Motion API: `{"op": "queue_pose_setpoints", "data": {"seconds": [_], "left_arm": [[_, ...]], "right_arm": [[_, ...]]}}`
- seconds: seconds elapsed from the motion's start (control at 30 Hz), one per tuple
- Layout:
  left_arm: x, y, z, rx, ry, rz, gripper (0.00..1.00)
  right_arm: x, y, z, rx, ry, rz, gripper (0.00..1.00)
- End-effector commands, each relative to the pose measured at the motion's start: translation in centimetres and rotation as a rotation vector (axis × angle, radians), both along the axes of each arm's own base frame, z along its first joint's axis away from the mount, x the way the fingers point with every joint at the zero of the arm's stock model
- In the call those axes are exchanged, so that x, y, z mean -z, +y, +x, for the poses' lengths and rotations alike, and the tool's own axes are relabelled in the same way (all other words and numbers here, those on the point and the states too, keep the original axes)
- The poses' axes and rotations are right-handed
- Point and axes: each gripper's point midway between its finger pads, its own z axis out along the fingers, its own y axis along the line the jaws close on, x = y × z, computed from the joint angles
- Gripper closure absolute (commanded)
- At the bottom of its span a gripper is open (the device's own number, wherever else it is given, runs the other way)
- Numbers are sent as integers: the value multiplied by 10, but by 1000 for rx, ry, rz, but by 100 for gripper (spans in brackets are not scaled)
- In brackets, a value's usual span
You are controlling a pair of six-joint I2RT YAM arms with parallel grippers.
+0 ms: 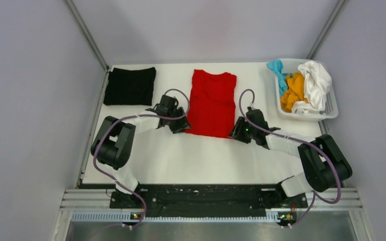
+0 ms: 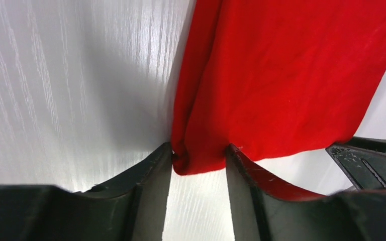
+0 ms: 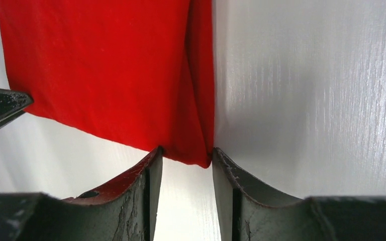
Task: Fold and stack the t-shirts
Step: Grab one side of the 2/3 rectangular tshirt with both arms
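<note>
Red t-shirt (image 1: 212, 103) lies flat, centred on the tabletop (image 1: 181, 155). Only wrist views show left jaws and right jaws half-open, each straddling a near corner; overhead, the arms hide both corners.

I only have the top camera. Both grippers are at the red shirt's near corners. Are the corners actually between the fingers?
Observer: In the left wrist view, the left gripper straddles a near corner of the red t-shirt, jaws apart, one on each side.
Operator: And the right?
Observer: The right gripper also straddles its corner, jaws apart, both tips touching the cloth.
Operator: Single layer there?
Observer: No, a folded-over strip runs along that side edge.
</note>
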Motion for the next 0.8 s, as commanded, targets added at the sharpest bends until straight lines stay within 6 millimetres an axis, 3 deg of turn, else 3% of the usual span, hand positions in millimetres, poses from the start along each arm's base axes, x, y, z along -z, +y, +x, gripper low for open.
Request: {"op": "queue_pose_setpoints", "data": {"seconds": [0.0, 0.07, 0.13, 0.17, 0.2, 0.37, 0.5, 0.67, 0.77], "left_arm": [[29, 8, -1, -18, 53, 85, 54], [32, 8, 1, -14, 58, 90, 64], [33, 10, 3, -20, 55, 108, 80], [33, 13, 3, -27, 54, 121, 94], [34, 15, 2, -30, 55, 134, 100], [33, 19, -4, -35, 49, 138, 100], [33, 17, -12, -27, 57, 105, 100], [21, 24, -38, -19, 33, 110, 100], [-1, 27, -64, -12, -25, 107, 100]], "right_arm": [[19, -9, -9, 7, 47, -44, 60], [21, -10, -11, 2, 53, -49, 62], [23, -11, -14, -1, 60, -54, 63], [24, -12, -16, -1, 62, -57, 63], [25, -14, -18, 0, 63, -60, 64], [27, -12, -24, -18, 62, -44, 75], [29, -1, -30, -70, 66, 16, 100], [20, -4, -50, -113, 77, 20, 100], [-2, -3, -72, -186, 68, 58, 100]]}}
